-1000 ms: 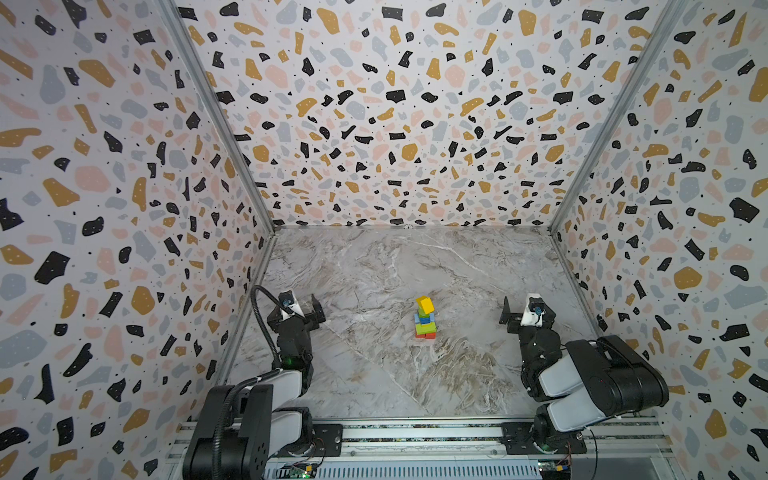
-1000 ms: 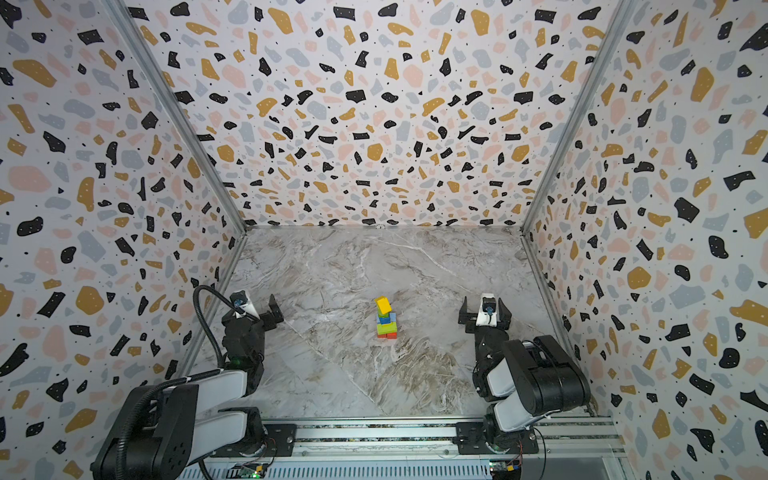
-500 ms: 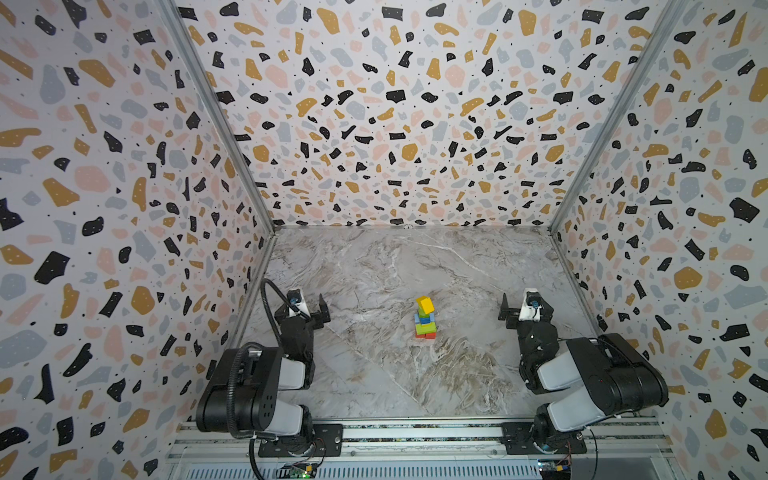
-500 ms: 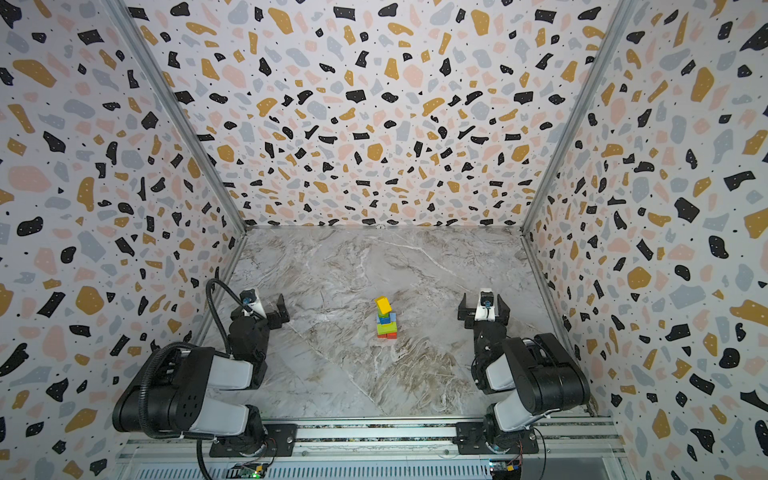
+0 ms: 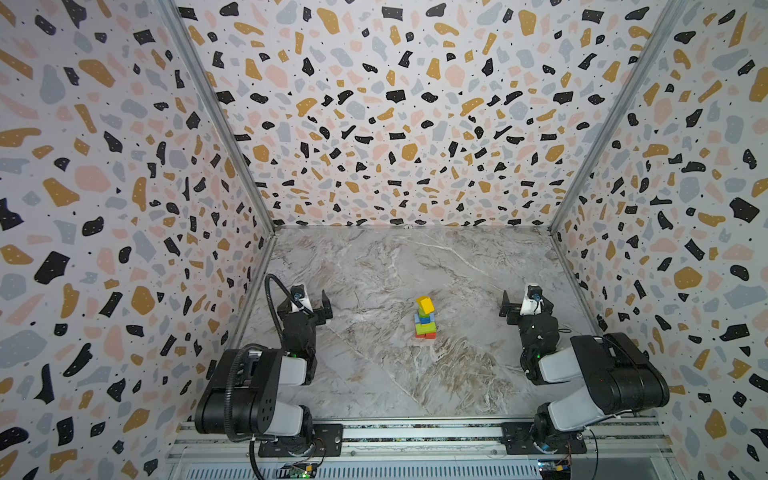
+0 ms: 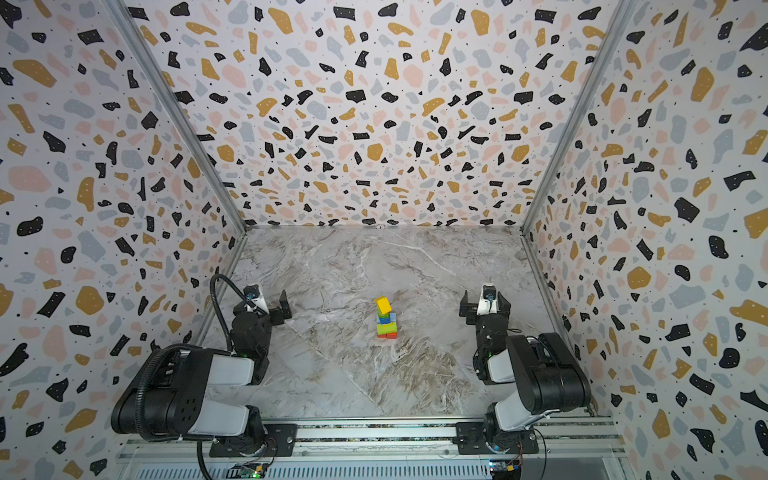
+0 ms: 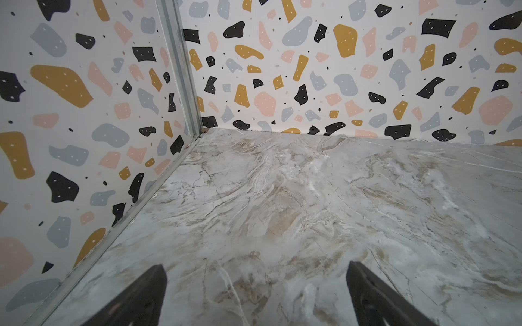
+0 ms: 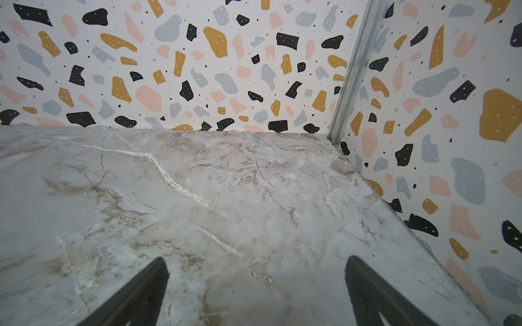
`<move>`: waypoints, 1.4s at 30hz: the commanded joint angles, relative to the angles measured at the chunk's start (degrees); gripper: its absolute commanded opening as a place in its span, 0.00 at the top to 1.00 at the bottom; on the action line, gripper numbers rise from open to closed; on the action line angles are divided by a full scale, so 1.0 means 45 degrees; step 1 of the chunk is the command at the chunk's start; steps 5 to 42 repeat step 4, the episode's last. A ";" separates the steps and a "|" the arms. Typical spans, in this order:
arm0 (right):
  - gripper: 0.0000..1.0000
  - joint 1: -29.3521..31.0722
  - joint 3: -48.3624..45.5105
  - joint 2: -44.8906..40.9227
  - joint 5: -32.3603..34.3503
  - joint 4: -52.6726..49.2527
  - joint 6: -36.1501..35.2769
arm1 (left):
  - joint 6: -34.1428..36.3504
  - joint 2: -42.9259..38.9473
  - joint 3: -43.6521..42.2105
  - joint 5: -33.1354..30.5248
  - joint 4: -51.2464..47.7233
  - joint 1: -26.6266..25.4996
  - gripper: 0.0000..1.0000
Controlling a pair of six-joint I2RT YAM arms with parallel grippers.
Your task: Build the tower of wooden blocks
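The wood block tower (image 5: 424, 318) stands mid-bench (image 5: 374, 266), its yellow top skewed. My left end effector (image 5: 307, 309) and right end effector (image 5: 527, 309) flank it, well apart from it, both spread wide and empty.

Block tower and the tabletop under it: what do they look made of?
Block tower: likely painted wood. The red, lime, blue and yellow layers are solid-coloured and matte, with square edges. No grain shows, so plastic is possible. Tabletop: marble-patterned, grey-white with tan veins and a low sheen. It is probably a printed sheet or laminate, though real stone can't be ruled out.
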 commanded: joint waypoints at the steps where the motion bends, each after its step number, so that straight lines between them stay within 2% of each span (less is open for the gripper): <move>1: 0.01 0.0050 0.0143 -0.0182 -0.0054 -0.0128 0.0131 | 0.0186 -0.0128 -0.0010 -0.0171 0.0508 -0.0023 0.00; 42: 0.01 0.0046 0.0091 -0.0222 -0.0068 -0.0057 0.0131 | 0.0186 -0.0143 0.0005 -0.0162 0.0508 -0.0023 0.00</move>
